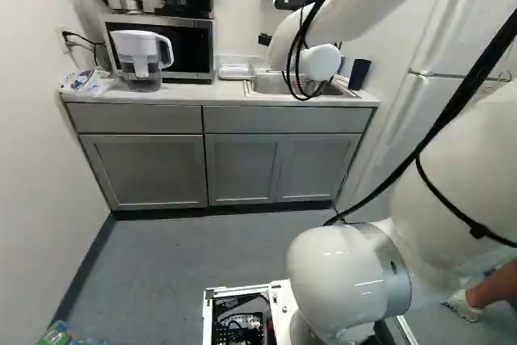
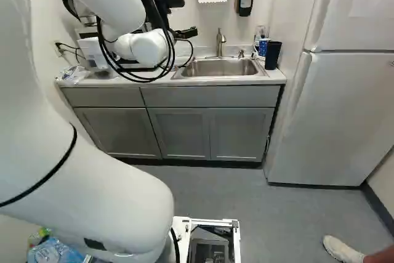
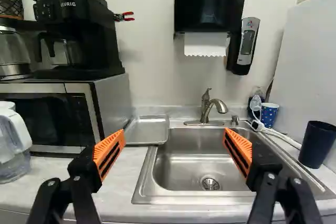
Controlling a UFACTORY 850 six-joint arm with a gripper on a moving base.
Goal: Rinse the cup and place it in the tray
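Note:
My gripper (image 2: 186, 32) is partly hidden behind the arm in the right base view. In the wrist view the gripper (image 3: 174, 136) stands open, its orange-padded fingers wide apart with nothing between them. Ahead of them, the metal sink (image 3: 181, 167) is empty. A shallow metal tray (image 3: 147, 130) lies on the counter between the microwave and the sink, with nothing in it. Beyond the sink's other side stand a dark upright cup (image 3: 316, 144) and, farther back, a blue dotted cup (image 3: 269, 114). Neither cup touches the gripper.
Behind the sink rises the faucet (image 3: 210, 107). A water pitcher (image 1: 140, 60) stands before the microwave (image 3: 50, 111), which carries a coffee maker (image 3: 79, 30). A white cord (image 3: 281, 136) lies near the cups. The fridge (image 2: 335, 109) flanks the counter; a paper towel dispenser (image 3: 210, 3) hangs above.

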